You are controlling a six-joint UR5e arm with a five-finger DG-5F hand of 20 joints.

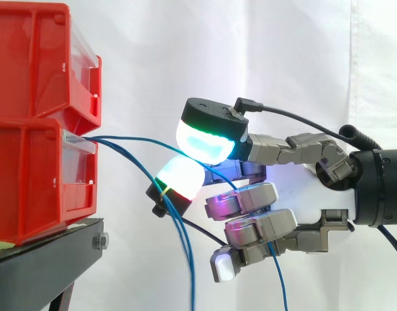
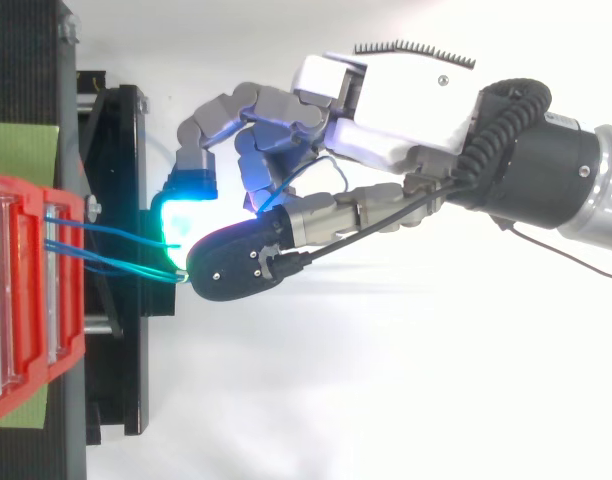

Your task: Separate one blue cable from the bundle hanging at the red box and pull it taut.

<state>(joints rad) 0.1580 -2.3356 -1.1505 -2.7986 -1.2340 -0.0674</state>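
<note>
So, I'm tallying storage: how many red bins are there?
2, stacked: the upper bin, and the lower bin on the stand, which the blue cables leave. The hand grips one cable. Others may lie beyond the edge.

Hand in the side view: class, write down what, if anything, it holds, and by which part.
One blue cable, gripped partway along its length, out from the red box. It runs between the hand's curled fingers, and its loose end hangs below.
</note>
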